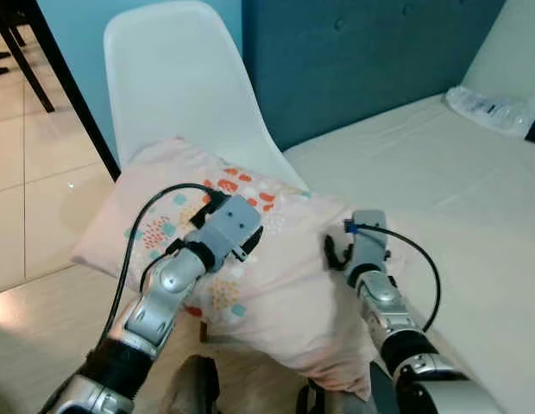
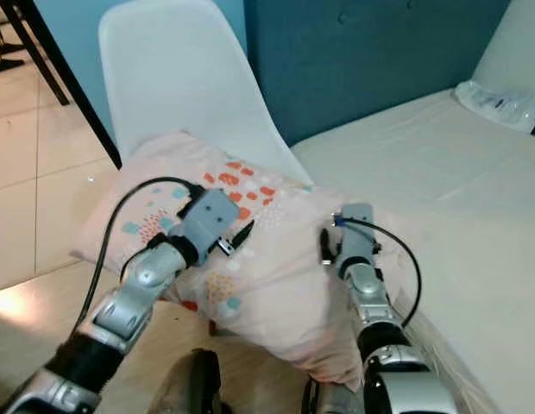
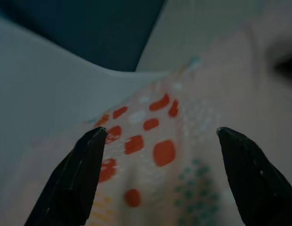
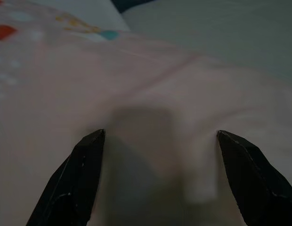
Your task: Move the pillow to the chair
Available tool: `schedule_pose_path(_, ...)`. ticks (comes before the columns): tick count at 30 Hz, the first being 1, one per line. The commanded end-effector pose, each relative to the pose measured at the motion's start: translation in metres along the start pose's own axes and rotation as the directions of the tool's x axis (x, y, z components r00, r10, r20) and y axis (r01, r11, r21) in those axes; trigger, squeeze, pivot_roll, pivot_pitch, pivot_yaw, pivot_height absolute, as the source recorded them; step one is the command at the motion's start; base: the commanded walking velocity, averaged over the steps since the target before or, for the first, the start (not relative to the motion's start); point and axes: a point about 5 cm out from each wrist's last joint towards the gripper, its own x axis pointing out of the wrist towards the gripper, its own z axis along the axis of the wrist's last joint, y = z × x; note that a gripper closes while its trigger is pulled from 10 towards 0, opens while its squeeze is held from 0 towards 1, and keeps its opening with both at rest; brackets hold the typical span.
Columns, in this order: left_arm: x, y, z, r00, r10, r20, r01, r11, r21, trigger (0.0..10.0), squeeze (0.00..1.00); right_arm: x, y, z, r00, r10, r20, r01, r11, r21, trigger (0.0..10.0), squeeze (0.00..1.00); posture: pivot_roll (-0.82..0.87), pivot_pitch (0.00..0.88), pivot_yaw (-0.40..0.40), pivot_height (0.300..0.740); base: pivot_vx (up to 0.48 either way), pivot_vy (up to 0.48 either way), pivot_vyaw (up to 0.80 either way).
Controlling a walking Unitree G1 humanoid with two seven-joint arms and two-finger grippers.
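The pillow (image 1: 250,259) lies across the centre of the frame, its upper-left end on the seat of the white chair (image 1: 177,78), its lower-right end against the bed (image 1: 440,198) — bridging the 2, not yet wholly on the chair. Both the left gripper (image 3: 160,146) and the right gripper (image 4: 160,150) hover over the fabric with fingers spread, holding nothing — probably released, or readying another push.

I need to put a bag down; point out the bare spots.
The white mattress is bare between the pink patterned pillow and the clear plastic packet. The white plastic chair seat is crowded by the pillow, with both open grippers over it.
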Motion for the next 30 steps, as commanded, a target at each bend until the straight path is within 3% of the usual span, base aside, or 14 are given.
schedule_pose_path(1,0.001,-0.008,-0.011,0.999,-0.034,-0.029,0.036,0.994,0.103,10.0,0.00,-0.004,0.003,-0.005,1.000,0.021,0.003,-0.021,1.000,0.016,10.0,0.00,0.04,0.183,0.015,0.624,0.000,0.000,0.00)
schedule_pose_path(6,0.007,-0.015,-0.020,0.998,-0.021,-0.062,0.031,0.983,0.180,10.0,0.00,-0.008,0.001,-0.008,1.000,0.026,0.009,-0.026,0.999,0.021,10.0,0.00,0.03,0.184,0.020,0.624,0.000,0.000,0.00)
schedule_pose_path(9,0.009,-0.016,-0.022,0.998,-0.003,-0.069,0.015,0.984,0.176,10.0,0.00,-0.010,-0.003,-0.009,1.000,0.016,0.008,-0.016,1.000,0.018,10.0,0.00,0.02,0.186,0.024,0.624,0.000,0.000,0.00)
schedule_pose_path(15,0.013,-0.009,-0.028,0.990,0.096,-0.101,-0.090,0.994,0.066,10.0,0.00,-0.013,-0.010,-0.009,1.000,0.006,0.014,-0.007,0.999,0.032,10.0,0.00,0.02,0.186,0.027,0.624,0.000,0.000,0.00)
schedule_pose_path(16,0.012,-0.005,-0.031,0.983,0.137,-0.125,-0.138,0.990,0.000,10.0,0.00,-0.013,-0.012,-0.009,1.000,0.003,0.010,-0.003,0.999,0.039,10.0,0.00,0.01,0.184,0.026,0.624,0.000,0.000,0.00)
schedule_pose_path(17,0.012,-0.005,-0.031,0.983,0.137,-0.125,-0.138,0.990,0.000,10.0,0.00,-0.013,-0.012,-0.009,1.000,0.003,0.010,-0.003,0.999,0.039,10.0,0.00,0.01,0.184,0.026,0.624,0.000,0.000,0.00)
schedule_pose_path(18,0.011,-0.001,-0.036,0.971,0.178,-0.157,-0.192,0.979,-0.073,10.0,0.00,-0.014,-0.014,-0.010,1.000,-0.003,0.004,0.003,0.999,0.041,10.0,0.00,0.02,0.180,0.022,0.624,0.000,0.000,0.00)
schedule_pose_path(19,0.011,-0.001,-0.036,0.971,0.178,-0.157,-0.192,0.979,-0.073,10.0,0.00,-0.014,-0.014,-0.010,1.000,-0.003,0.004,0.003,0.999,0.041,10.0,0.00,0.02,0.180,0.022,0.624,0.000,0.000,0.00)
schedule_pose_path(20,0.005,0.007,-0.046,0.945,0.246,-0.213,-0.288,0.938,-0.193,10.0,0.00,-0.016,-0.018,-0.010,1.000,0.007,0.020,-0.009,0.996,0.085,10.0,0.00,0.02,0.173,0.016,0.624,0.000,0.000,0.00)
schedule_pose_path(22,-0.003,0.011,-0.055,0.923,0.290,-0.255,-0.354,0.899,-0.259,10.0,0.00,-0.017,-0.018,-0.009,0.998,0.050,0.039,-0.054,0.993,0.105,10.0,0.00,0.02,0.169,0.012,0.624,0.000,0.000,0.00)
schedule_pose_path(24,-0.010,0.012,-0.061,0.907,0.312,-0.283,-0.390,0.876,-0.284,10.0,0.00,-0.017,-0.017,-0.007,0.996,0.072,0.048,-0.077,0.990,0.115,10.0,0.00,0.03,0.166,0.010,0.624,0.000,0.000,0.64)
schedule_pose_path(30,-0.024,0.006,-0.075,0.881,0.334,-0.336,-0.435,0.851,-0.295,10.0,0.00,-0.014,-0.013,-0.002,0.994,0.096,0.050,-0.100,0.991,0.087,10.0,0.00,0.03,0.156,-0.002,0.624,0.000,0.000,0.80)
